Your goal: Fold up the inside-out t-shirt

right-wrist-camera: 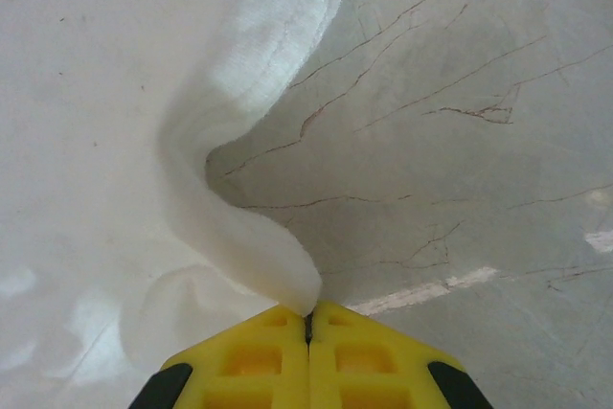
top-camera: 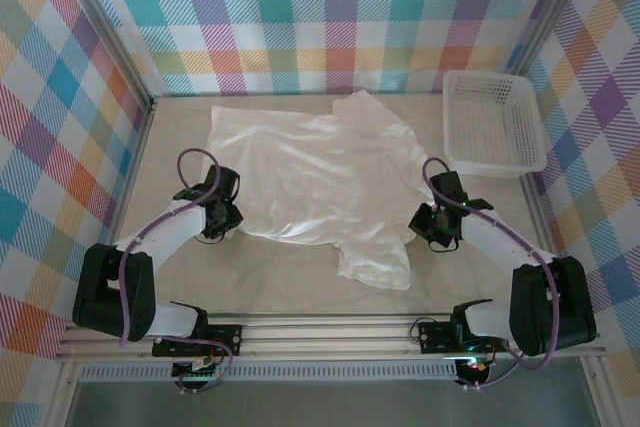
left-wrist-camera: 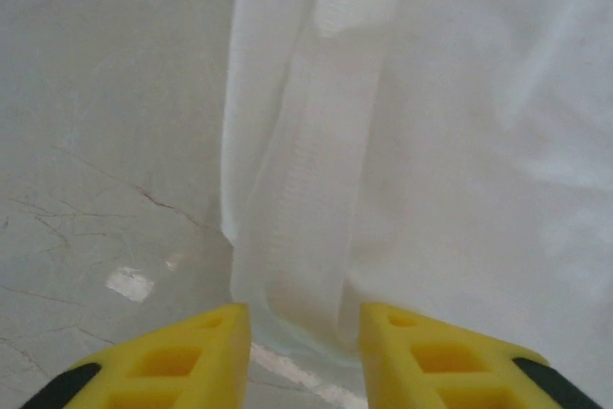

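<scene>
The inside-out t-shirt [top-camera: 320, 177] lies spread and rumpled across the middle of the table, one sleeve hanging toward the near edge. My left gripper [top-camera: 228, 215] sits at its left edge. In the left wrist view the yellow fingers [left-wrist-camera: 182, 361] stand apart, with a hemmed fold of the t-shirt [left-wrist-camera: 297, 189] reaching down between them, so the left gripper [left-wrist-camera: 305, 332] is open around the cloth. My right gripper [top-camera: 425, 225] is at the shirt's right edge. Its jaws [right-wrist-camera: 308, 318] are shut, pinching a curled edge of the t-shirt [right-wrist-camera: 239, 227] at their tips.
A white plastic mesh basket [top-camera: 493, 122] stands at the back right, apart from the shirt. Plaid walls close in the table on three sides. Bare marbled tabletop [top-camera: 500, 277] lies to the right of the shirt and along the near edge.
</scene>
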Motion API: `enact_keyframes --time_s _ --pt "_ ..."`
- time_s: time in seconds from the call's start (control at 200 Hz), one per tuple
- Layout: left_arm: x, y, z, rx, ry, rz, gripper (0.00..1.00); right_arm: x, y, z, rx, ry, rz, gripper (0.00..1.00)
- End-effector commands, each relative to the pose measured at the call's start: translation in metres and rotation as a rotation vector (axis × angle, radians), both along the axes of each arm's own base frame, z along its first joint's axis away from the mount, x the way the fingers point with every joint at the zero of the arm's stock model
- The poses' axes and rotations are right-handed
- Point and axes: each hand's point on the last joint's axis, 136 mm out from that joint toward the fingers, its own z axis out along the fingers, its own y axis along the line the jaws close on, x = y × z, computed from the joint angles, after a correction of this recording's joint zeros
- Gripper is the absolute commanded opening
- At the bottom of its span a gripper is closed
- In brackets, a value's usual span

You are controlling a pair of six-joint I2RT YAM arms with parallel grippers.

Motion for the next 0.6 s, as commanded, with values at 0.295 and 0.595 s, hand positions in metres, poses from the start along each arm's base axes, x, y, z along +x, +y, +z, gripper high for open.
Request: enact_keyframes --time_s 0.295,0.595 --pt "-0.005 0.011 -0.005 -0.037 -0.002 0.046 0.0 0.005 0.007 0.006 0.023 -0.01 0.031 0.0" --pt "0.024 0.034 0.121 0.087 -0.292 -0.075 0.0 0.038 -0.018 0.084 -0.031 -0.176 -0.033 0.0"
